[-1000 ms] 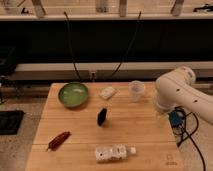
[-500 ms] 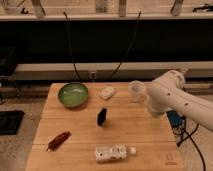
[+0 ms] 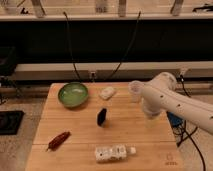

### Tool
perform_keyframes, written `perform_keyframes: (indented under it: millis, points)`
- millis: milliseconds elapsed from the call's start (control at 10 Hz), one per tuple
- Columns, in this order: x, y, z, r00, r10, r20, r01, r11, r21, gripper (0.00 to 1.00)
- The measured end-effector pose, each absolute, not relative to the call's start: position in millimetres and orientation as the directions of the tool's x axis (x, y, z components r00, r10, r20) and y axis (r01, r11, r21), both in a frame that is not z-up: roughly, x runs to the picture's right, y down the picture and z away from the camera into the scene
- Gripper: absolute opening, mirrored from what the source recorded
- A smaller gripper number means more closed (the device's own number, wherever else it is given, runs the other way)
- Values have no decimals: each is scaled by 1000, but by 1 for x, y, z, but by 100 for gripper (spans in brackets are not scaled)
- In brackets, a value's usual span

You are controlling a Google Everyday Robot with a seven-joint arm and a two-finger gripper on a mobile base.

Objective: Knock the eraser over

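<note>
Gripper [image 3: 151, 114]: at lower end of white arm [image 3: 170, 97], above right part of wooden tabletop [image 3: 75, 127], near right edge; whether spread or pressed together cannot be told; no contact with any object seen. Eraser [image 3: 102, 116]: small black block, standing on end near tabletop centre, well apart from gripper. Green bowl [image 3: 73, 94]: far-left corner. White lumpy object [image 3: 107, 92]: by far edge. Clear cup [image 3: 135, 90]: far edge, just beside arm. White bottle: near edge. Reddish object [image 3: 58, 140]: near-left corner.
</note>
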State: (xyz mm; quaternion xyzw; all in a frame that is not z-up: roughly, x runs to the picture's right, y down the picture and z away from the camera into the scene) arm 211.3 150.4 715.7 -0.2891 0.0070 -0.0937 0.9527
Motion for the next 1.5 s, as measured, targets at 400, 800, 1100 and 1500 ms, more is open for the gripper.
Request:
perform_keyframes:
  millis: [400, 800, 1100, 1500]
  points:
    - [202, 155, 725, 977, -206, 60, 204, 807, -554, 80]
    - [196, 158, 734, 971, -227, 79, 232, 798, -557, 80]
    - [189, 162, 742, 966, -241, 95, 252, 790, -559, 78]
    - [178, 170, 753, 955, -270, 121, 290, 778, -557, 48]
